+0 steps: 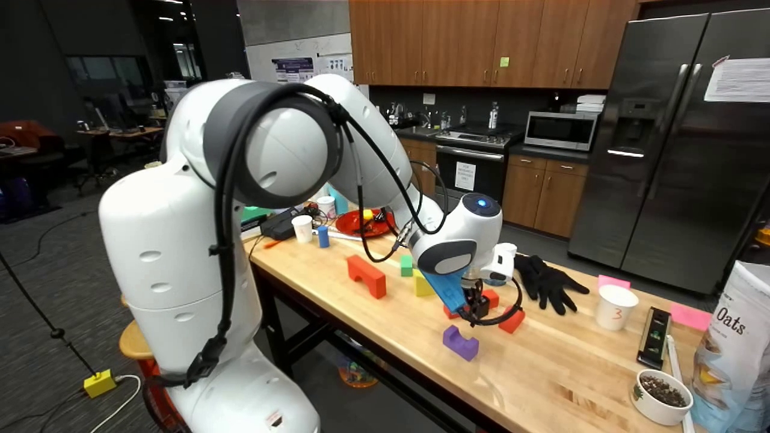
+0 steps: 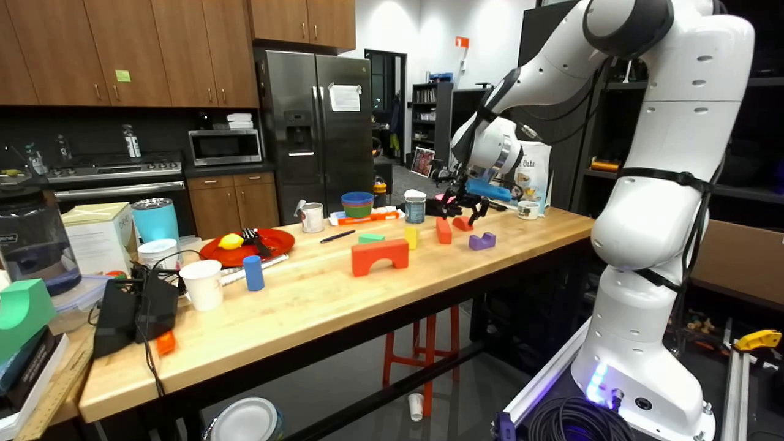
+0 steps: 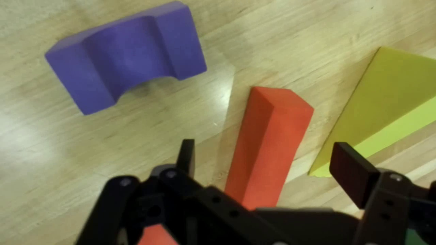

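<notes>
Spread wide, with a clear gap between its two fingertips, the hand (image 3: 264,151) hangs over one red bar (image 3: 267,146); in the wrist view a fingertip shows on either side of it. One white arm (image 1: 150,252) rises beside a long edge of the table (image 1: 541,373), and one oats bag (image 1: 731,349) stands at a short edge. One red plate (image 2: 282,241) lies close to the opposite long edge, toward the other end. One large green block (image 2: 27,321) sits by the arm-side corner at that same end. One red arch (image 2: 380,248) runs roughly parallel to the arm-side edge. Farther toward the oats end, the red bar lies between the long edges, its long axis crosswise: one end points to the arm-side edge, the other to the opposite edge. One purple notched block (image 3: 133,51) lies nearer the arm-side edge, notch up. One yellow block (image 3: 385,102) lies beside the bar, away from the oats end. One red wedge-like block (image 1: 512,320), the third red piece, sits on the bar's oats-end side. One small green block (image 1: 406,265) lies near the yellow one; one blue cylinder (image 2: 253,273) stands near the plate.
</notes>
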Motion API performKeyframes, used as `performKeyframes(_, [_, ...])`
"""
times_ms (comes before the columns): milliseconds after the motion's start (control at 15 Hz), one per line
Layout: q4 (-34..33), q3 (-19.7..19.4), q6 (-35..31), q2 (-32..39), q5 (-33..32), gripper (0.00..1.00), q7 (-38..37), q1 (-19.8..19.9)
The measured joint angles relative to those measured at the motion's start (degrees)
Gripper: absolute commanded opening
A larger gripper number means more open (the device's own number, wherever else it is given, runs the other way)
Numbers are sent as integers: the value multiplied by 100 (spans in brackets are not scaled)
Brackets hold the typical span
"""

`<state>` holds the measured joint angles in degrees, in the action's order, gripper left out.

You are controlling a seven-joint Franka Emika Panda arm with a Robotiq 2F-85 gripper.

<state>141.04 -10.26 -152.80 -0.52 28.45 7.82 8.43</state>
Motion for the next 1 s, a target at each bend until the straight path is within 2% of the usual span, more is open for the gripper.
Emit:
performKeyframes(467, [-620, 19, 51, 890, -22, 100, -285, 80])
performKeyframes(533, [-703, 29, 81, 954, -20, 95, -285, 103])
performKeyframes(600, [-773, 35, 122, 996, -19, 74, -285, 129])
performKeyframes(733, [-873, 56, 204, 1037, -8, 63, -287, 172])
performKeyframes(1000, [-1011, 69, 286, 1026, -12, 33, -401, 197])
